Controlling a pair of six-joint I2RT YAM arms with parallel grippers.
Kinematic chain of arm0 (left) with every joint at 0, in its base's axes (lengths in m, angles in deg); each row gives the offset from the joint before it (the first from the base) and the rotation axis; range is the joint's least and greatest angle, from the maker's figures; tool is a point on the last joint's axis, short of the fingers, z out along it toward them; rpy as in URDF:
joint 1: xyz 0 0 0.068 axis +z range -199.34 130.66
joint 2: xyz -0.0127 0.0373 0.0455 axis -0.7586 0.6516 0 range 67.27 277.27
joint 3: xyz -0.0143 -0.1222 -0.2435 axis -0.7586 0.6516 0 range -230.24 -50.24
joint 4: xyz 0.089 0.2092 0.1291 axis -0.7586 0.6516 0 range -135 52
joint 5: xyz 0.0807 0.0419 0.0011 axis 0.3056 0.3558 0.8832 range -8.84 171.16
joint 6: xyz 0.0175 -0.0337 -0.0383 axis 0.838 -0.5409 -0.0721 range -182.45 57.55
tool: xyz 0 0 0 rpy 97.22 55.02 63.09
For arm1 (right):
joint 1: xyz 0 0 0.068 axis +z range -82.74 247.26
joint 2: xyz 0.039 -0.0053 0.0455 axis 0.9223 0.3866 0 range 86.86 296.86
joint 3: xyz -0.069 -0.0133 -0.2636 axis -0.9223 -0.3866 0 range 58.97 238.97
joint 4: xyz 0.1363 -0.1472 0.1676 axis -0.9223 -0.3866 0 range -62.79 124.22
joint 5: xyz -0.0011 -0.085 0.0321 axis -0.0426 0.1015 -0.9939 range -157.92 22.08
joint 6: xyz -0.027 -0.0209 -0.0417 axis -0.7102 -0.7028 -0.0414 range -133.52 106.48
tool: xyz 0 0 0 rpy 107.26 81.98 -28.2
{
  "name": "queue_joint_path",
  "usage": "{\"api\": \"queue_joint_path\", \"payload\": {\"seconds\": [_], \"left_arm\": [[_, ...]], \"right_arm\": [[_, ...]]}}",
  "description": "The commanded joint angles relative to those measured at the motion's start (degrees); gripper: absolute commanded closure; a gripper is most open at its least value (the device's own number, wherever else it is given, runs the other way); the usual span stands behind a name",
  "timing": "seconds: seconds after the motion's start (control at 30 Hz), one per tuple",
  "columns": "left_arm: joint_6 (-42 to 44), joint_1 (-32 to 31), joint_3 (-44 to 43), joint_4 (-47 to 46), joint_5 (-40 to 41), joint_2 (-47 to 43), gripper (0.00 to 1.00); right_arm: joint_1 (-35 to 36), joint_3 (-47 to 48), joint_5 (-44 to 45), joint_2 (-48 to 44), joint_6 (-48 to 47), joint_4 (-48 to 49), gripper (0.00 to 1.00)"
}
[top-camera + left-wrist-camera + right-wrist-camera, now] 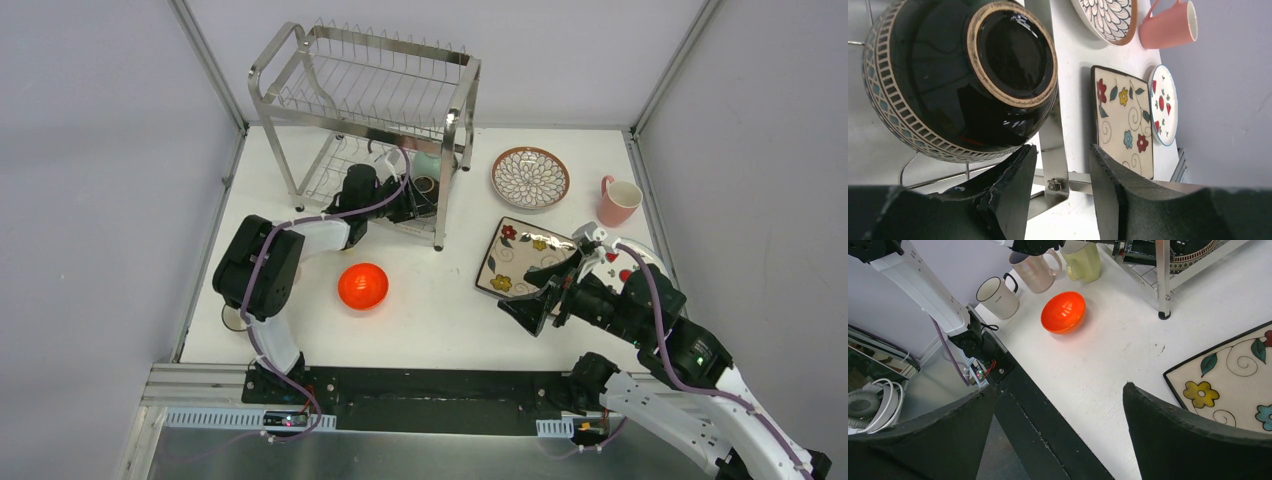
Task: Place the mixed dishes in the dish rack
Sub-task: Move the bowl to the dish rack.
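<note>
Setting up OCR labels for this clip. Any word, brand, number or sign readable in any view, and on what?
No text is readable in any view.
Patterns only, no writing: square floral plate, petal-pattern plate, red-marked plate.
No mark visible: pink mug, orange bowl, dish rack.
Too small to read: circuit board at the left arm's base.
</note>
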Motion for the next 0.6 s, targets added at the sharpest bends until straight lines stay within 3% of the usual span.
{"api": "queue_joint_path", "payload": {"seconds": [0.0,0.4,0.57], "left_arm": [[1.53,-0.38,-1.24,-3.64,2.95,0.98,0.55],[4.94,0.65,-3.9,5.96,20.46,-1.77,0.53],[6.15,1.38,-4.29,5.53,25.71,-3.17,0.53]], "right_arm": [[-0.14,-0.48,0.47,0.02,0.59,2.36,0.0],[-0.17,0.17,0.72,0.69,0.17,1.55,0.0],[-0.12,0.38,0.96,0.29,0.16,1.15,0.0]]}}
